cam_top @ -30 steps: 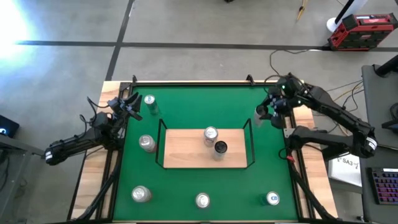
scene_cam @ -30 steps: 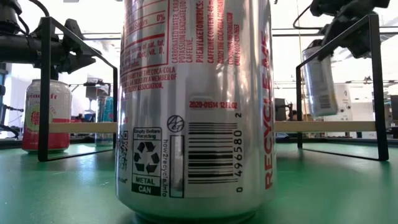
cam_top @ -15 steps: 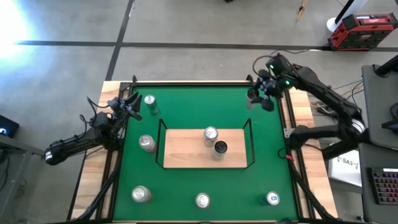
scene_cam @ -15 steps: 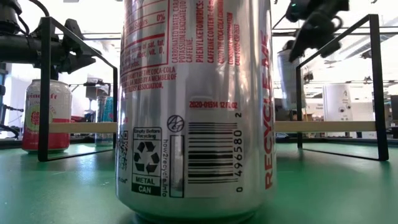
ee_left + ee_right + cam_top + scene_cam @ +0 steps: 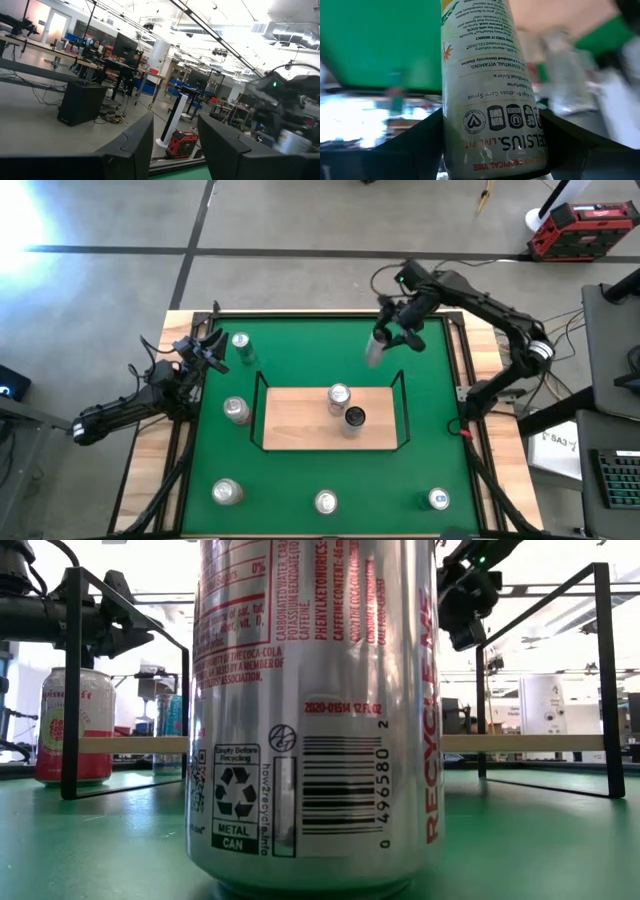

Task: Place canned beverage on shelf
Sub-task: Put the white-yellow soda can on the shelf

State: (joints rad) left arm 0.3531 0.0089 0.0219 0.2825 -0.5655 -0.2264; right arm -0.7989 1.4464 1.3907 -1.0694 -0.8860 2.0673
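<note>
The can (image 5: 375,350) we are following hangs in the air, pinched between the fingers of the right gripper (image 5: 383,340), just past the far rail of the shelf (image 5: 300,425) and toward its right end. In the right wrist view the can (image 5: 492,95) fills the frame, a slim white one with printed text, and the dark fingers (image 5: 415,150) press against its sides. We see the right arm stretched out from the table's right edge, reaching inward and over the far part of the green table (image 5: 440,440), with the wrist bent down toward the shelf. From table height the right gripper (image 5: 465,605) shows up high, above the shelf's right-hand rail post.

On the shelf we count two cans already standing, a silver-topped one (image 5: 339,395) near the middle and a dark-topped one (image 5: 354,418) touching or just beside it, on the near side. Other cans stand on the felt around the shelf: two to its left (image 5: 241,345) (image 5: 236,410) and three along the near side (image 5: 227,492) (image 5: 326,502) (image 5: 438,499). The middle one of those three fills the low view as a big silver can (image 5: 315,710).

The left gripper (image 5: 205,348) waits at the table's left edge, well apart from the shelf, with its jaws partly open and nothing between them.
</note>
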